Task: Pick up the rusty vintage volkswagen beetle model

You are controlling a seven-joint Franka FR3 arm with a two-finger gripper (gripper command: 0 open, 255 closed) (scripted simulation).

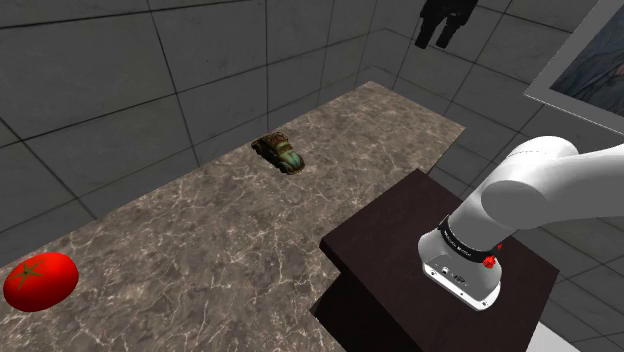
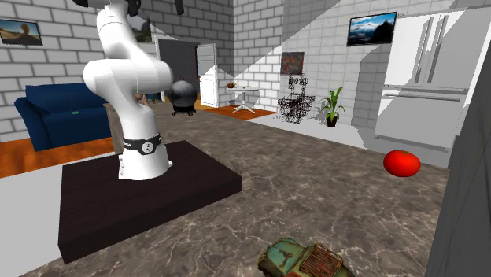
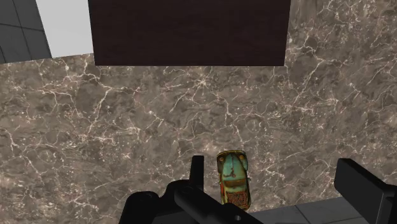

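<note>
Brown marble desk [image 1: 190, 235] with one arm and two loose items.

Dark box stand [image 1: 395, 235] on the desk edge opposite the tiled wall, carrying the white arm [image 1: 545, 185]. Black gripper [image 3: 272, 164], fingers [image 3: 197, 167] spread wide apart and holding nothing, hangs above the desk and looks down on the model. Red tomato [image 1: 40, 280] lies near the wall-side edge at the desk's end, well apart from the rest. Rusty green beetle model [image 1: 278, 152], upright on its wheels, sits close to the wall-side edge across from the stand; in the wrist view it lies between the fingers, nearer one, untouched.
</note>
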